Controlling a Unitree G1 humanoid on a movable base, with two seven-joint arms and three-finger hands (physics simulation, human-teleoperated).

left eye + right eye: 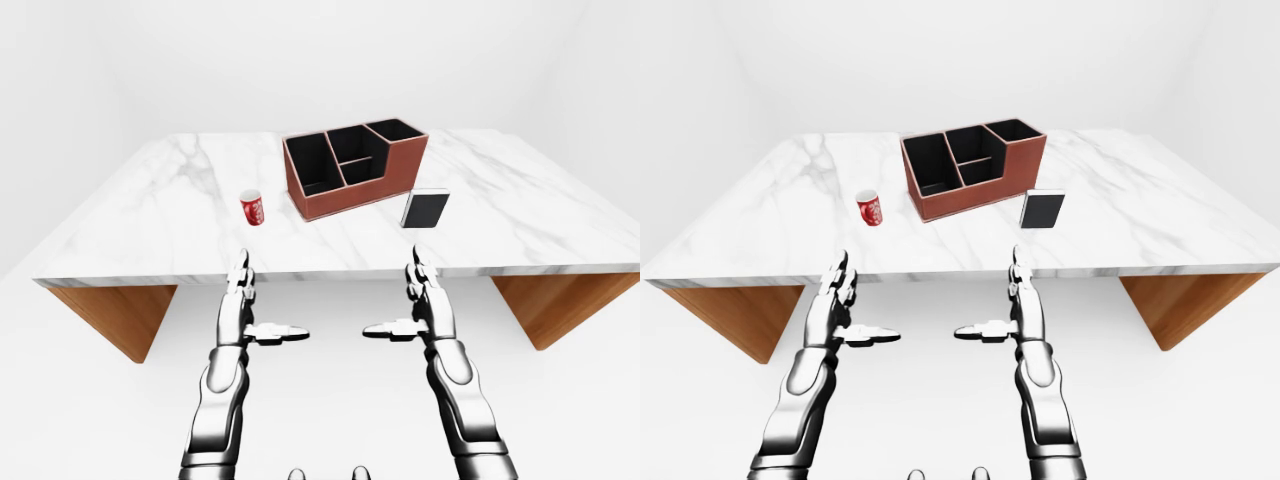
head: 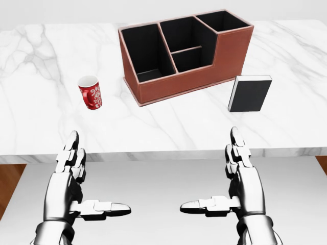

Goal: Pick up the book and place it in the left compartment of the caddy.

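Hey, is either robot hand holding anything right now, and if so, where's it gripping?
Nothing is held. The left hand and right hand are both open, below the table edge; the book stands untouched.

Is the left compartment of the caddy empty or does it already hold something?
Empty. In the head view the left compartment of the caddy shows only dark walls and floor; the book stands outside on the table.
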